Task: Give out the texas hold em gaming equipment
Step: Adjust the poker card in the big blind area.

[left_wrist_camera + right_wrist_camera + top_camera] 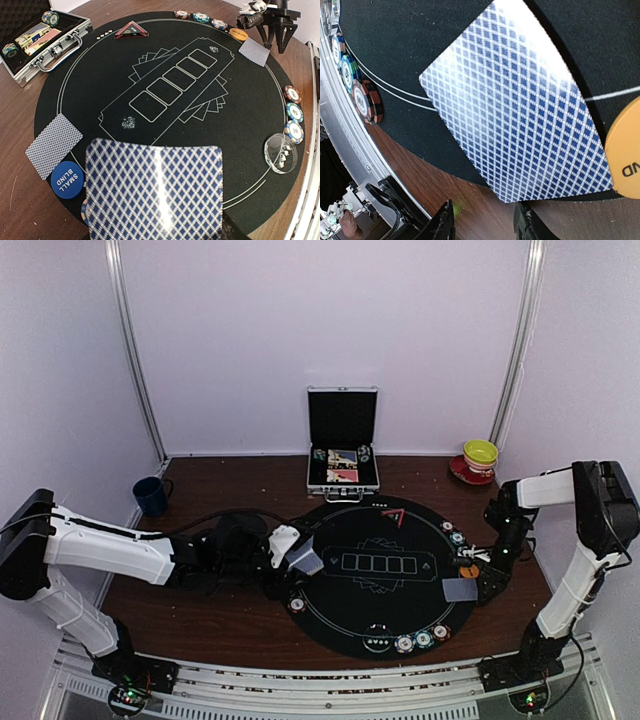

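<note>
Left wrist: held card face-down, clamped in left hand over the left edge of the mat, likely that seat's second, beside dealt card. Right hand fingers apart, empty, just off right-edge card.

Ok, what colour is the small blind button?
The button is blue, white lettering; clearest in left wrist view.

Soft, even light fills the slightly grainy overhead view. In the left wrist view a white glare streak crosses the nearest card, blurred at six o'clock. The right wrist view's flat card bleaches toward twelve o'clock.
</note>
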### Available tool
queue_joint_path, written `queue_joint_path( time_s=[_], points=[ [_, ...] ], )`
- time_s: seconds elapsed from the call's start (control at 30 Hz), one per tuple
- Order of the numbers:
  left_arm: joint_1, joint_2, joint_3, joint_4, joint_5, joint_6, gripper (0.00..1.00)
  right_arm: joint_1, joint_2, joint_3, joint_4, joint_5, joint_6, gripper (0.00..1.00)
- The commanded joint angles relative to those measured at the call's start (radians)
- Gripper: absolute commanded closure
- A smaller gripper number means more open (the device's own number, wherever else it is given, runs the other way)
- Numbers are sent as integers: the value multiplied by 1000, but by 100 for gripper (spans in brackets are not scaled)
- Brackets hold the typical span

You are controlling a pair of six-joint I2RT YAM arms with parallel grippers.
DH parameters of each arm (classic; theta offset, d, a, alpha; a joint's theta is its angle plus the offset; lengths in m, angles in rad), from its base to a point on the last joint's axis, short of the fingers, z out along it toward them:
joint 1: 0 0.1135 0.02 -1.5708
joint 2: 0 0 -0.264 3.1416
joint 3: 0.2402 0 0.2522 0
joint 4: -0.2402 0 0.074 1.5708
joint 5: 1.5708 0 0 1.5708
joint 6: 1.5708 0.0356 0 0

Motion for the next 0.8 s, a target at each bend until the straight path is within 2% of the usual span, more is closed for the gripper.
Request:
queue_joint_path(
  time_s=[0.0, 0.4, 0.57, 0.77],
  points=[
    [-6, -5, 15, 29, -11, 4, 47, 10, -8, -11, -9, -10, -16, 58],
    [-6, -11, 14, 31, -8, 4, 47, 84, -20, -7, -10, -56, -11, 55],
    [-6, -12, 13, 30, -8, 4, 47, 90, -60, 14, -38, -31, -11, 55],
    [-6, -12, 13, 29, -5, 4, 47, 90, -140, 132, -123, -29, 5, 55]
  ],
)
